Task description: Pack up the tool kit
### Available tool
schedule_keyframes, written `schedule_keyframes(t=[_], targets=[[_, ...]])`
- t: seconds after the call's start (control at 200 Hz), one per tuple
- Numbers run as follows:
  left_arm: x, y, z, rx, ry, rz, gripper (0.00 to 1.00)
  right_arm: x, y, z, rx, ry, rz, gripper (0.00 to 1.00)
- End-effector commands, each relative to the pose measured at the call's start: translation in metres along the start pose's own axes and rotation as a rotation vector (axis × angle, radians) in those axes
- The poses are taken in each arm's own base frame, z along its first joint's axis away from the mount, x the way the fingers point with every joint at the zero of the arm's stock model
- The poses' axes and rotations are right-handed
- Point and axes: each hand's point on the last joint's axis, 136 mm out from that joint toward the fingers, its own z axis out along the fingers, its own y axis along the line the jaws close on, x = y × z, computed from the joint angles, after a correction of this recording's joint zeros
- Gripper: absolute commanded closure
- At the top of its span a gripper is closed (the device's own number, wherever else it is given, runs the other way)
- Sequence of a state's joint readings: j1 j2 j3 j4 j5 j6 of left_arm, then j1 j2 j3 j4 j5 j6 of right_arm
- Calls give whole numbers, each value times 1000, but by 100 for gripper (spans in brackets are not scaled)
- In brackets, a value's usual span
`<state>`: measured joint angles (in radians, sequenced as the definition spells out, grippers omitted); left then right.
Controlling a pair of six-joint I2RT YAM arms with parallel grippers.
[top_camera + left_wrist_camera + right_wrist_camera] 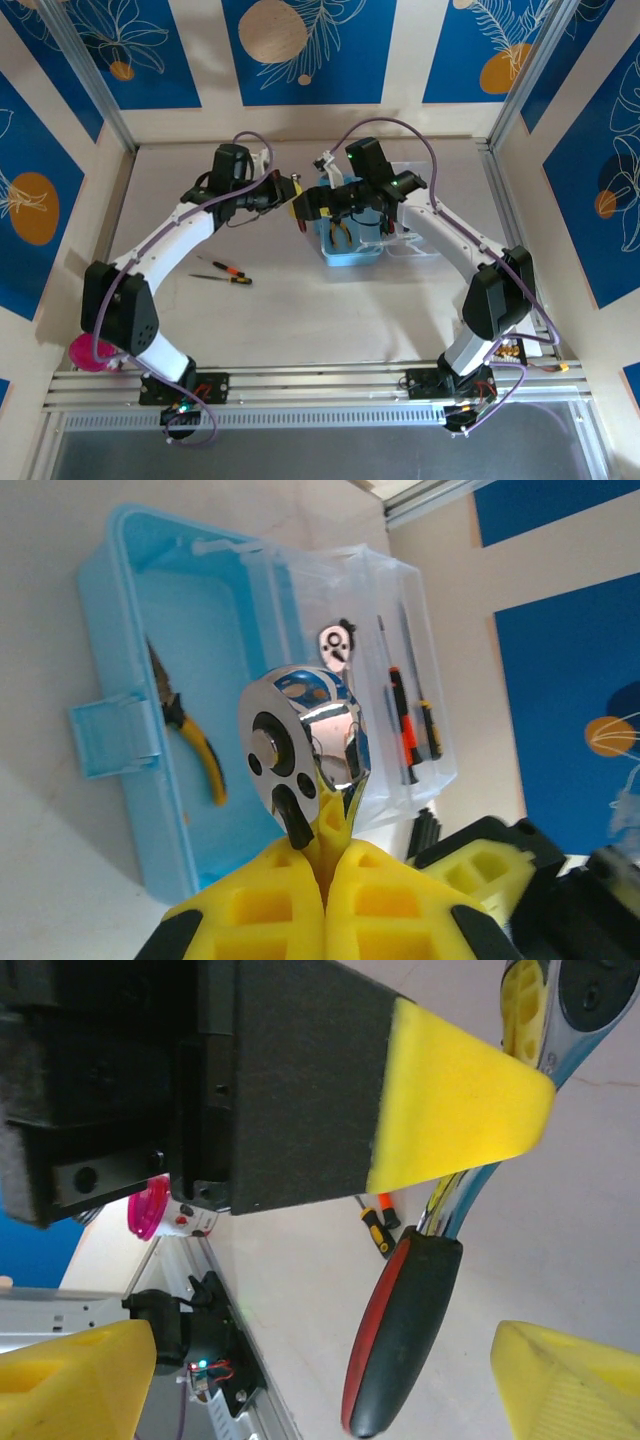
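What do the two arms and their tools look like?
The left arm and right arm have white links and black joints, with a purple cable looping along each. The left tool and right tool are black with yellow moulded fingers.

Both arms are reaching in over the middle of the table (300, 330). The left gripper (291, 192) and right gripper (306, 208) are hovering tip to tip just left of the case (350, 258). A wrench (299, 220) is hanging between them, mostly hidden. The case is lying open with its clear lid (412, 245) folded out to the right, and pliers (342, 232) are resting in the blue half. Two screwdrivers (222, 267) are lying side by side on the table, well left of the case. A pink cup (82, 355) is sitting by the left arm's base.
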<state>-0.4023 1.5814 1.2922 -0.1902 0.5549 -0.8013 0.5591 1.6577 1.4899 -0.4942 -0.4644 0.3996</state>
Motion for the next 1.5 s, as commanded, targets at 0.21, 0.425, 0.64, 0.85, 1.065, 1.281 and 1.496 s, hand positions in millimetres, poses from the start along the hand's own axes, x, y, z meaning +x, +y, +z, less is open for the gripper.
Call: schedule_keyframes(t=[0.21, 0.425, 0.64, 0.85, 1.065, 1.281, 1.496], targets=[[-11, -49, 4, 190, -8, 20, 100, 0, -20, 12, 73, 1, 50, 28], [-3, -54, 12, 214, 20, 17, 100, -4, -22, 12, 78, -11, 57, 71], [9, -48, 16, 181, 51, 15, 100, -2, -21, 3, 102, -31, 53, 100], [-2, 0, -3, -141, 49, 64, 32, 9, -33, -21, 202, -48, 83, 100], [-23, 77, -55, -471, 3, 44, 0, 25, -83, -59, 459, -28, 169, 100], [-4, 149, -90, -792, 77, 131, 0, 43, -153, -76, 750, 47, 244, 100], [12, 170, -93, -838, 133, 139, 0, 40, -191, -71, 884, 109, 255, 100]])
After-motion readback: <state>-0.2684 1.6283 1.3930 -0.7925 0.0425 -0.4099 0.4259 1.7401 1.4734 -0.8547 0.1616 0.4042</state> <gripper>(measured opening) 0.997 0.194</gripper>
